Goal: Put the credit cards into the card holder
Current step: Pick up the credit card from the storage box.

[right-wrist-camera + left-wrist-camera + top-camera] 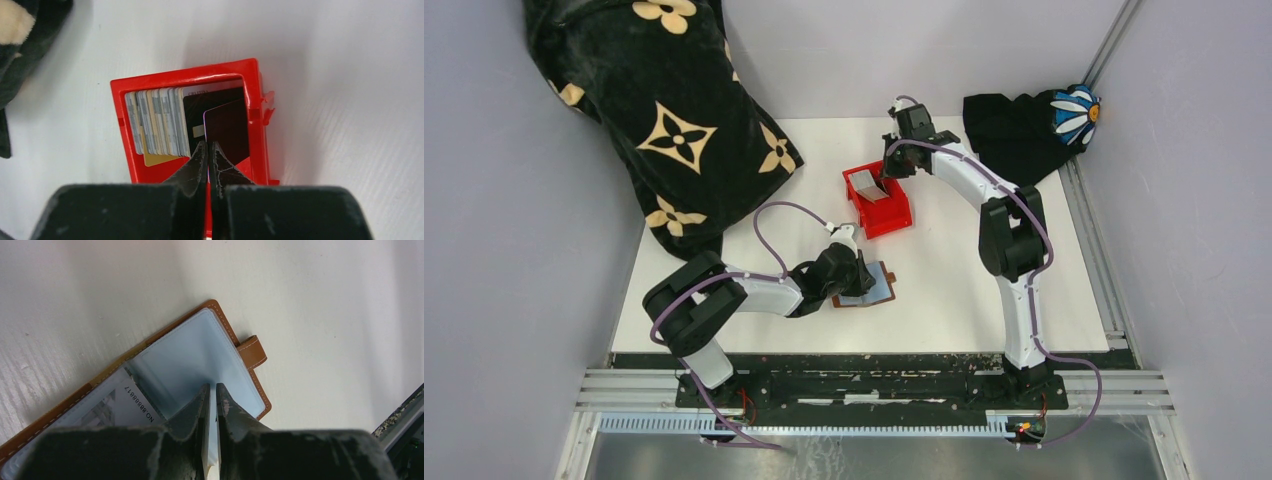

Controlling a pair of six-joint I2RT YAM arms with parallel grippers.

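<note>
Card holder (200, 355) lying open on white bench (325, 300): brown leather, pale stitching, snap tab (252, 352) at its right edge, clear bluish sleeves, a printed card (125, 402) tucked in the left one. Left tool (211, 386) pinched on a thin pale sheet (210, 460) over the holder. Further back, red bin (185, 80) with grey and cream credit cards (157, 122) standing on edge. Right tool (207, 142) clamped on a dark maroon card (227, 127) there.
</note>
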